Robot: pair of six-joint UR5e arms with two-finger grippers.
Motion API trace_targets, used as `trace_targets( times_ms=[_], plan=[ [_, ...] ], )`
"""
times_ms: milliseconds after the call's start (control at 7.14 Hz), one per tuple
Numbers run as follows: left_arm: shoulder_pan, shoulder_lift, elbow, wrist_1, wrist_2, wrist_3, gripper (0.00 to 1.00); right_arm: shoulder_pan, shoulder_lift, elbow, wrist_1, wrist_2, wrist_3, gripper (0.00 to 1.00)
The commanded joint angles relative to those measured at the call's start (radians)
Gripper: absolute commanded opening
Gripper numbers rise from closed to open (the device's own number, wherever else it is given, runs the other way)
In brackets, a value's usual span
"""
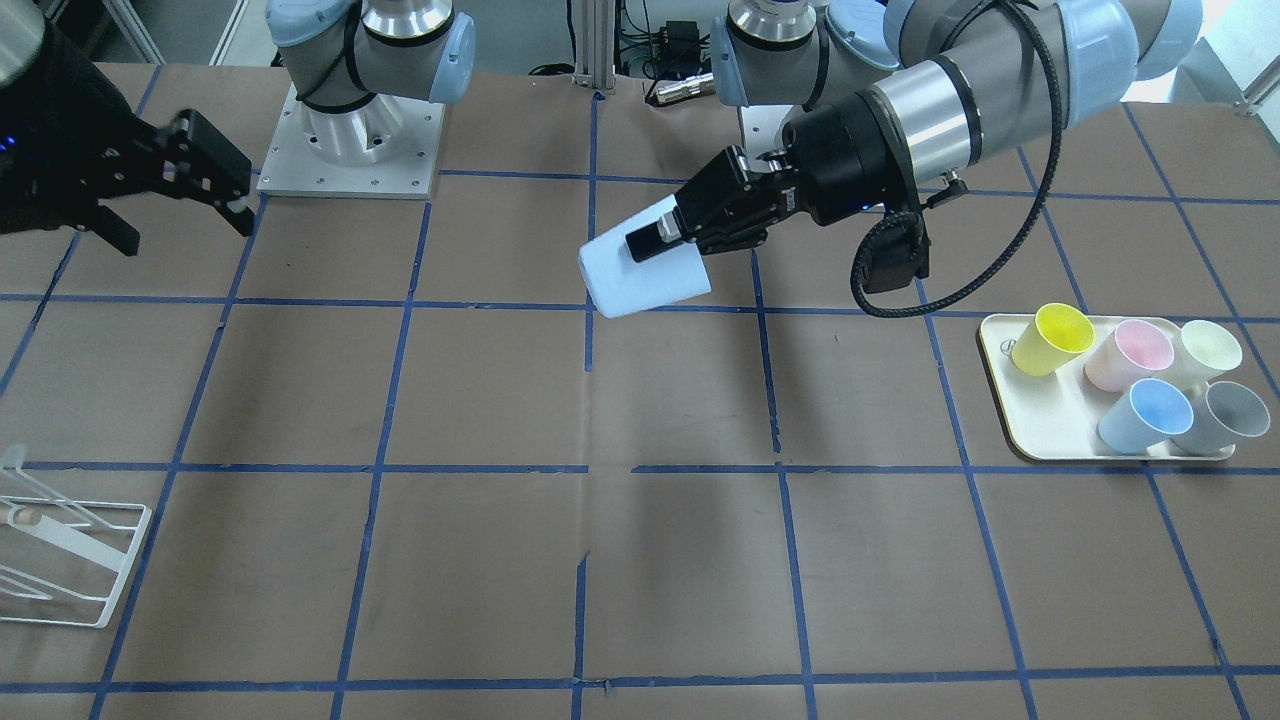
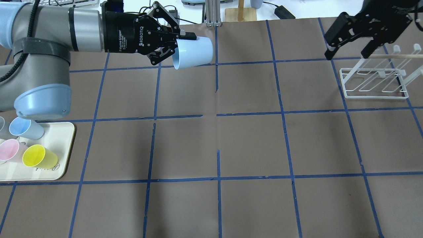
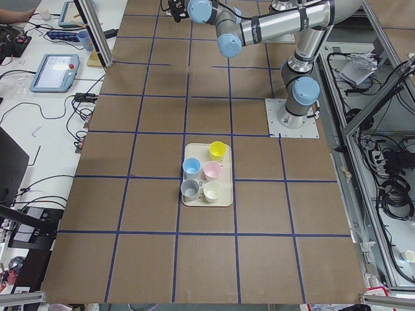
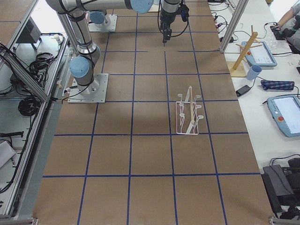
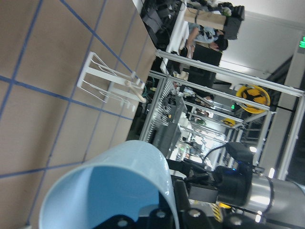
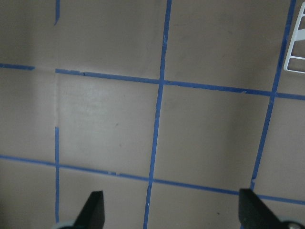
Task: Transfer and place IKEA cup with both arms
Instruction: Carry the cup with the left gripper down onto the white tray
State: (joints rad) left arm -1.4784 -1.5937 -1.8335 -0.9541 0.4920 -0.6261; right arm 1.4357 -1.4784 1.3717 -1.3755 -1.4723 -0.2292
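My left gripper (image 1: pixel 652 243) is shut on the pale-blue IKEA cup (image 1: pixel 640 275) at its rim. It holds the cup on its side in the air above the table's middle, near the robot's side. The cup also shows in the overhead view (image 2: pixel 195 50) and, close up, in the left wrist view (image 5: pixel 109 186). My right gripper (image 2: pixel 347 54) is open and empty. It hangs above the table beside the white wire rack (image 2: pixel 375 79), well apart from the cup. In the right wrist view its two fingertips (image 6: pixel 95 207) frame bare table.
A cream tray (image 1: pixel 1040 435) at the robot's left holds a yellow cup (image 1: pixel 1050 338), a pink cup (image 1: pixel 1130 355), a cream cup (image 1: pixel 1208 350), a blue cup (image 1: pixel 1145 415) and a grey cup (image 1: pixel 1225 415). The rack (image 1: pixel 60 560) stands at the robot's right. Blue tape grids the brown table.
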Motion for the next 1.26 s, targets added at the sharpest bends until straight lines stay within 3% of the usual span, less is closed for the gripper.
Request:
trace_targets(
  times_ms=[0, 280, 420, 700, 980, 1120],
  plan=[
    [0.001, -0.025, 0.04, -0.023, 0.245, 0.095, 0.0, 0.113, 0.058, 0.02, -0.134, -0.034, 0.209, 1.0],
    [0.006, -0.011, 0.046, -0.186, 0.495, 0.4, 0.0, 0.133, 0.043, 0.05, -0.149, -0.039, 0.304, 1.0],
    [0.026, 0.004, 0.046, -0.274, 0.634, 0.534, 0.0, 0.147, 0.041, 0.052, -0.149, -0.116, 0.306, 1.0],
    [0.119, 0.009, 0.048, -0.406, 0.86, 0.798, 0.0, 0.179, 0.043, 0.052, -0.151, -0.143, 0.318, 1.0],
    [0.217, 0.009, 0.042, -0.433, 1.06, 1.053, 0.0, 0.181, 0.044, 0.053, -0.152, -0.137, 0.329, 1.0],
    [0.289, -0.012, 0.042, -0.425, 1.106, 1.171, 0.0, 0.18, 0.046, 0.053, -0.178, -0.126, 0.327, 1.0]
  ],
)
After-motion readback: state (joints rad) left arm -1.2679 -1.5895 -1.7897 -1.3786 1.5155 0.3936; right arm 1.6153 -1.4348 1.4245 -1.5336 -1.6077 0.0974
